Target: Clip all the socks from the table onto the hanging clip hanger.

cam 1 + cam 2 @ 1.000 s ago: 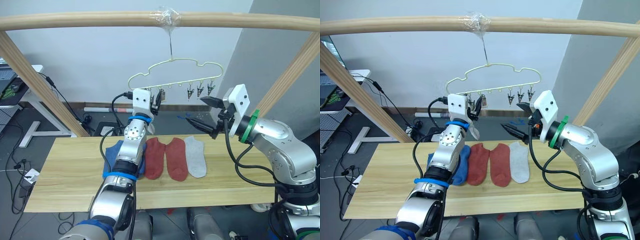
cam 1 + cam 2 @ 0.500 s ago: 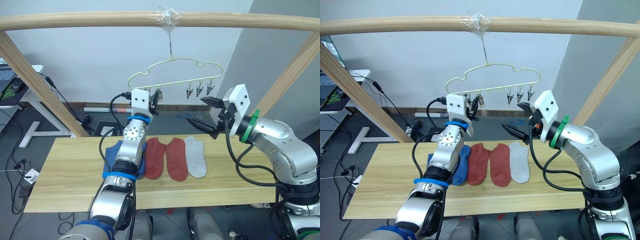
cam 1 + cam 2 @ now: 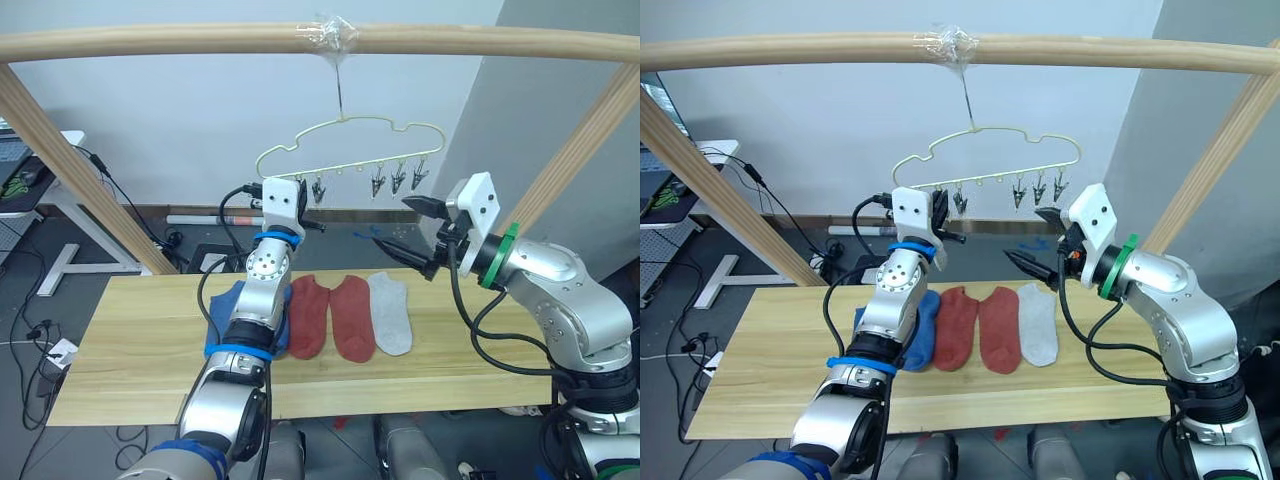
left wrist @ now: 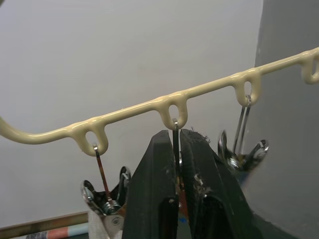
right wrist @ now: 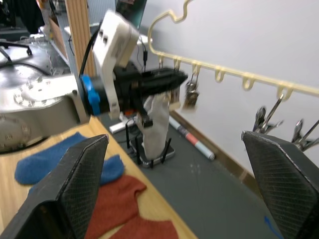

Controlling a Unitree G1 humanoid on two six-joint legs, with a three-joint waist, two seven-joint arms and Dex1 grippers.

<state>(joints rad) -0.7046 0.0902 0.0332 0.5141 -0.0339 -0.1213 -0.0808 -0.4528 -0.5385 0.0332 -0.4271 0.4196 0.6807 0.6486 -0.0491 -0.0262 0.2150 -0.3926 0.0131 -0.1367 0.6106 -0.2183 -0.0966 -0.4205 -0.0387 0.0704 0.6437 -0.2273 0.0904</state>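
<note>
since a second ago the left gripper [image 4: 178, 149] has stayed at the clip hanger [image 3: 350, 125], fingers now closed on a clip, a light grey sock [image 5: 155, 119] hanging there. right gripper [image 3: 410, 228] waits wide open, empty. five socks [image 3: 350, 315] lie on the table [image 3: 140, 350]. next: release, fetch another.

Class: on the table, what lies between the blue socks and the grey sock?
Two rust-red socks lie side by side between the blue socks and the grey sock, in the left eye view.

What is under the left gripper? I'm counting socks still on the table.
Below the left gripper, its forearm covers parts of two blue socks on the table; two rust-red socks and a grey sock lie beside them.
</note>
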